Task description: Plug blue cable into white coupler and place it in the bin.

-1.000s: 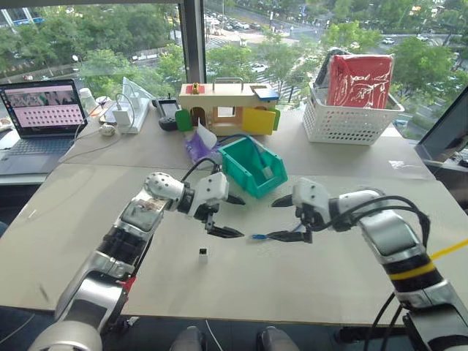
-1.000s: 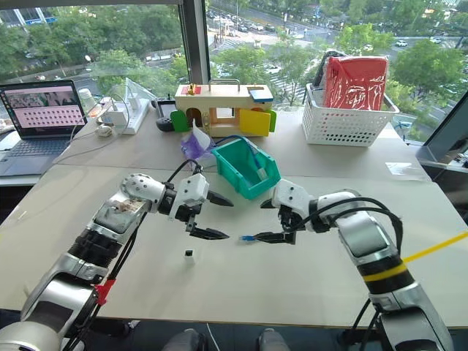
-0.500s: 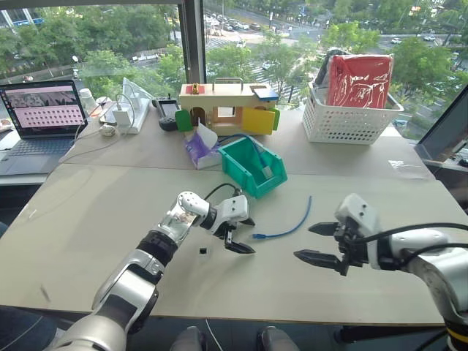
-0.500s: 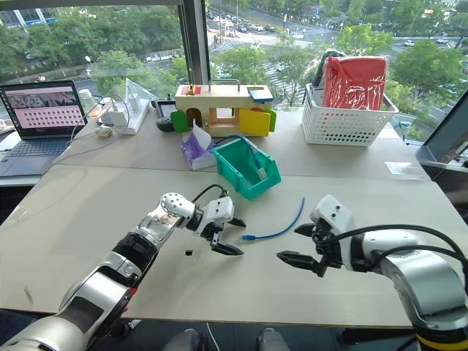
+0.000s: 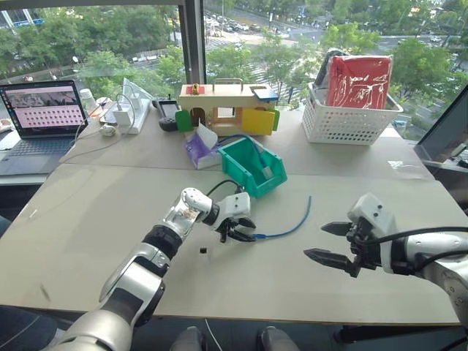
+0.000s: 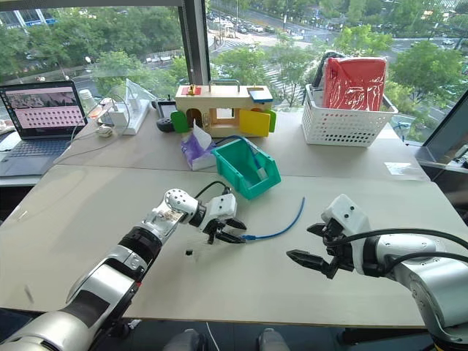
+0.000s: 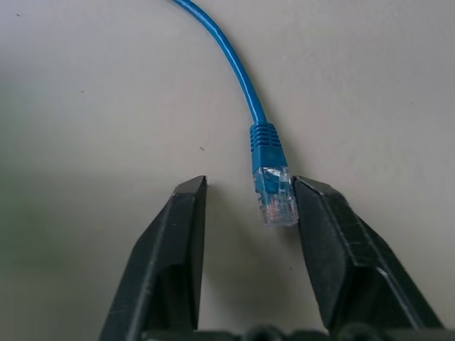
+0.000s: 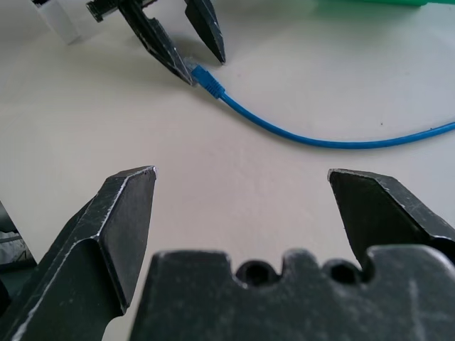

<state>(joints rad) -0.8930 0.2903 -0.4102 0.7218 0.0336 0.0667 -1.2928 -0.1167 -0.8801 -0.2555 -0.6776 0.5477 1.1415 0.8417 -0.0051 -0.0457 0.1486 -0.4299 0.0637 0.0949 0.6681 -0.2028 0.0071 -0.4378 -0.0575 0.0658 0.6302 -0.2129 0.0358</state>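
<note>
left gripper [image 7: 245,202]: fingers a little apart around the blue cable [image 7: 274,192] plug, frame centre | right gripper [image 5: 328,242]: wide open, lower right

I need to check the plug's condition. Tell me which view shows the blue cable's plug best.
The left wrist view: the clear plug of the blue cable lies large between the left gripper fingers. The right wrist view shows it small; in the eye views it is barely visible.
</note>
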